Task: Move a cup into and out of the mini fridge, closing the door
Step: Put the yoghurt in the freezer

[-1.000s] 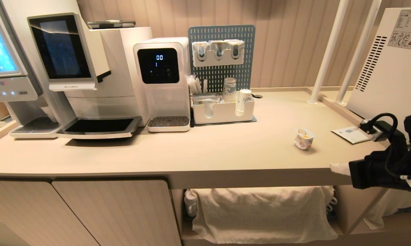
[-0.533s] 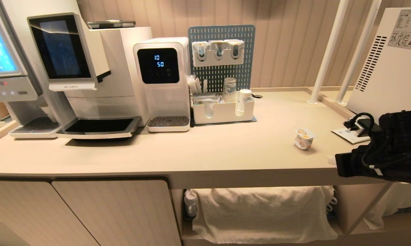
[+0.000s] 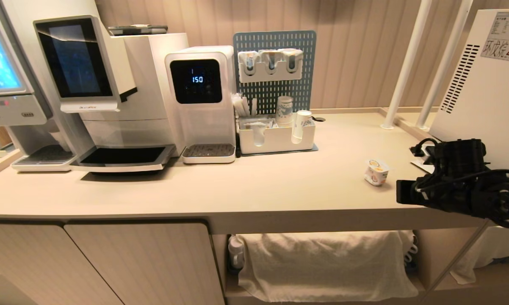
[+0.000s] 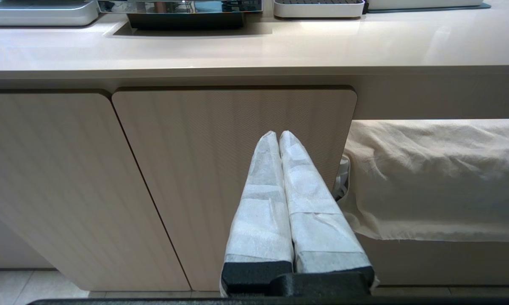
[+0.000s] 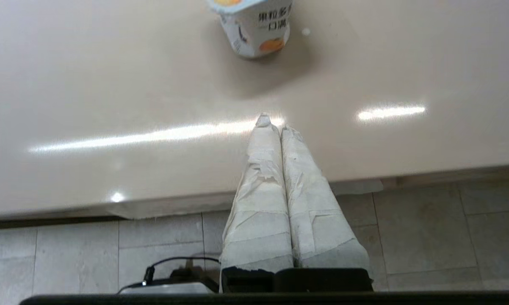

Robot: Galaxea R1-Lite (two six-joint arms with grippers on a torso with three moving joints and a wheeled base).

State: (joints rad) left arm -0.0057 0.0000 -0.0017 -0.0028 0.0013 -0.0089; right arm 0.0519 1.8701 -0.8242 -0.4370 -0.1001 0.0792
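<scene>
The cup (image 3: pixel 376 171), small and white with an orange label, stands upright on the beige counter (image 3: pixel 280 186) towards its right end. My right arm (image 3: pixel 453 186) hovers over the counter's front right corner, just right of the cup; its fingers are hidden there. In the right wrist view the right gripper (image 5: pixel 273 123) is shut and empty above the counter, with the cup (image 5: pixel 254 27) a short way beyond the tips, not touched. The mini fridge (image 3: pixel 479 84) shows only a white vented side at the far right; its door is out of view. My left gripper (image 4: pixel 278 133) is shut and empty, parked before a cabinet door.
Coffee machines (image 3: pixel 98 84) and a water dispenser (image 3: pixel 201 101) line the counter's back left. A white organiser (image 3: pixel 275 137) with paper cups stands before a blue pegboard. Two white poles (image 3: pixel 407 63) rise at the back right. A leaflet (image 3: pixel 419 164) lies beside the fridge. A cloth (image 3: pixel 322 262) hangs under the counter.
My right arm has come down and swung left over the counter's corner, closer to the cup. The cup has not moved. The dispenser's display digits changed.
</scene>
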